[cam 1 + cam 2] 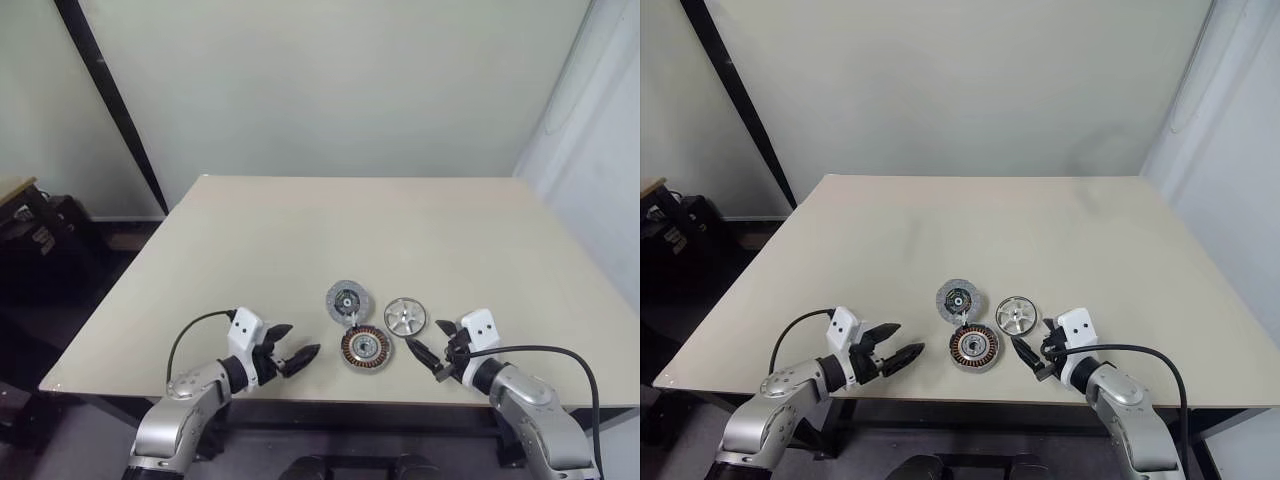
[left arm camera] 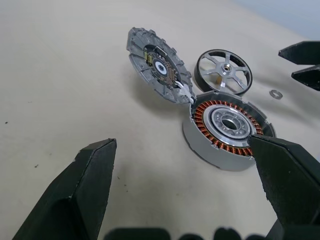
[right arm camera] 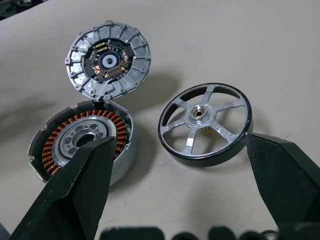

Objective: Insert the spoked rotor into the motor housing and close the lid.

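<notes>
Spoked rotor (image 3: 205,122) lies at 3 o'clock of motor housing (image 3: 82,142); lid (image 3: 107,60) hinged up at 12; a small washer (image 2: 275,93) lies beside the rotor in the left wrist view; left gripper (image 1: 290,350) and right gripper (image 1: 432,352) released; no legible writing.

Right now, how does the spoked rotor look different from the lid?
The spoked rotor is an open wheel with six silver spokes inside a dark rim; the lid is a solid grey disc with a ribbed edge and a dark centre. The spoked rotor rests apart on the table, while the lid stands tilted open, joined at its edge to the motor housing. Both are round, metal and similar in size.
</notes>
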You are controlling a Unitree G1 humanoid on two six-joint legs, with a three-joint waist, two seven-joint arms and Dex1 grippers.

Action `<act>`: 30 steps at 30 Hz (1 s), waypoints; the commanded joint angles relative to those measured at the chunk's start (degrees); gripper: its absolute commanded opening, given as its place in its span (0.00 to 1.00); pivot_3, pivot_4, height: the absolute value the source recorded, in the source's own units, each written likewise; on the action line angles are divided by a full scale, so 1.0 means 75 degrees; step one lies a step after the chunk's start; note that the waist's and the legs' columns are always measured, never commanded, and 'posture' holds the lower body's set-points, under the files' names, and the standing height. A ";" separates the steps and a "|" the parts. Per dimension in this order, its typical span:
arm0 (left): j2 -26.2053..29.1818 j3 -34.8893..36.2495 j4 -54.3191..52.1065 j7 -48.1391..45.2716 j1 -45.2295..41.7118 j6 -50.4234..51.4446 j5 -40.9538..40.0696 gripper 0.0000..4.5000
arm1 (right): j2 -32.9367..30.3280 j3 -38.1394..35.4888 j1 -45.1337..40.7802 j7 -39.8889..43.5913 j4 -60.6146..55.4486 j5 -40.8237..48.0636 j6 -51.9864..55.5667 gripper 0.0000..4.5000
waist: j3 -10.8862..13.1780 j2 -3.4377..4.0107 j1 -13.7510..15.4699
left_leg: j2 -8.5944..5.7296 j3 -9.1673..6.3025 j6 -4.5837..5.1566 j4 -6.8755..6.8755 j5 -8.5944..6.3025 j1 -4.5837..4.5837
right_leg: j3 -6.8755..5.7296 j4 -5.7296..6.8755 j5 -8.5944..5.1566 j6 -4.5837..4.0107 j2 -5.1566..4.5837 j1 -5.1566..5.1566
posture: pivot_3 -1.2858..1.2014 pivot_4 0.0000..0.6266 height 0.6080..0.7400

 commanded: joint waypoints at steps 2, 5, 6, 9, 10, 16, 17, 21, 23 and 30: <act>0.0028 0.0073 -0.0160 -0.0026 -0.0090 -0.0269 0.0013 1.00 | -0.0048 0.0150 -0.0221 0.0119 0.0030 0.0112 -0.0201 0.99 | 0.0000 0.0000 -0.0002 | 0.0000 -0.0002 0.0000 0.0000 0.0000 0.0000 | -0.0001 0.0000 0.0000 0.0000 0.0000 0.0000 | 0.52 0.00 1.00; 0.0001 0.0080 -0.0113 -0.0023 -0.0029 -0.0422 0.0037 1.00 | 0.0000 0.0170 -0.0342 0.0098 0.0061 0.0145 -0.0244 0.99 | 0.0000 0.0000 0.0000 | 0.0002 -0.0003 0.0000 0.0000 0.0000 0.0000 | 0.0000 0.0000 0.0000 0.0000 -0.0001 -0.0001 | 0.52 0.00 1.00; -0.0015 0.0084 -0.0120 -0.0013 -0.0027 -0.0442 0.0023 1.00 | 0.0024 0.0139 -0.0383 0.0077 0.0030 0.0202 -0.0192 0.99 | 0.0000 0.0000 -0.0001 | 0.0001 -0.0004 -0.0001 0.0000 0.0000 0.0000 | 0.0000 0.0000 0.0000 0.0000 -0.0001 -0.0001 | 0.52 0.00 1.00; -0.0052 0.0069 -0.0073 0.0020 -0.0038 -0.0548 0.0052 1.00 | 0.0061 0.0065 -0.0434 0.0046 -0.0087 0.0331 -0.0053 0.99 | 0.0000 0.0000 0.0000 | 0.0001 -0.0006 -0.0001 -0.0001 0.0000 -0.0001 | 0.0002 0.0000 0.0000 0.0000 -0.0001 -0.0003 | 0.52 0.00 1.00; -0.0052 0.0060 -0.0063 0.0013 -0.0045 -0.0558 0.0054 1.00 | 0.0035 0.0079 -0.0443 0.0038 -0.0150 0.0335 0.0008 0.99 | 0.0000 0.0000 0.0002 | 0.0001 -0.0007 -0.0001 -0.0001 0.0000 -0.0001 | 0.0001 -0.0001 0.0000 0.0000 -0.0001 -0.0002 | 0.52 0.00 1.00; 0.0044 -0.0020 0.0052 -0.0164 -0.0178 -0.0676 0.0130 1.00 | -0.0061 0.0275 -0.0428 -0.0261 -0.0494 0.0167 0.0317 0.99 | 0.0000 0.0000 0.0017 | 0.0000 -0.0005 -0.0002 -0.0003 -0.0001 -0.0003 | -0.0001 -0.0001 0.0000 0.0000 0.0000 -0.0004 | 0.52 0.00 1.00; 0.0038 -0.0036 0.0046 -0.0162 -0.0193 -0.0668 0.0139 1.00 | -0.0044 0.0277 -0.0416 -0.0351 -0.0532 0.0172 0.0416 0.99 | 0.0000 0.0000 0.0017 | 0.0000 -0.0004 -0.0002 -0.0003 -0.0001 -0.0003 | -0.0002 0.0000 0.0000 0.0000 0.0000 -0.0004 | 0.52 0.00 1.00; 0.0073 -0.0272 -0.0053 -0.0393 -0.0217 -0.0647 0.0180 1.00 | -0.0065 0.0124 -0.0291 -0.0748 -0.0811 0.0253 0.0964 0.99 | 0.0000 0.0000 0.0018 | -0.0001 -0.0004 -0.0002 -0.0003 -0.0001 -0.0004 | -0.0001 -0.0001 0.0000 0.0000 -0.0001 -0.0004 | 0.52 0.00 1.00; 0.0084 -0.0357 -0.0047 -0.0512 -0.0299 -0.0634 0.0188 1.00 | -0.0084 -0.0008 -0.0212 -0.0897 -0.0968 0.0341 0.1245 0.99 | 0.0000 0.0000 0.0028 | -0.0001 -0.0005 -0.0002 -0.0003 -0.0002 -0.0007 | -0.0001 -0.0004 0.0000 0.0000 -0.0001 -0.0005 | 0.52 0.00 1.00; 0.0237 -0.0661 -0.0101 -0.1053 -0.0298 -0.0664 0.0145 1.00 | -0.0053 -0.0312 0.0017 -0.1645 -0.1250 0.0200 0.2172 0.99 | 0.0001 0.0001 0.0018 | 0.0003 -0.0005 -0.0003 -0.0005 -0.0002 -0.0008 | 0.0000 -0.0003 -0.0001 -0.0001 -0.0003 -0.0010 | 0.52 0.00 1.00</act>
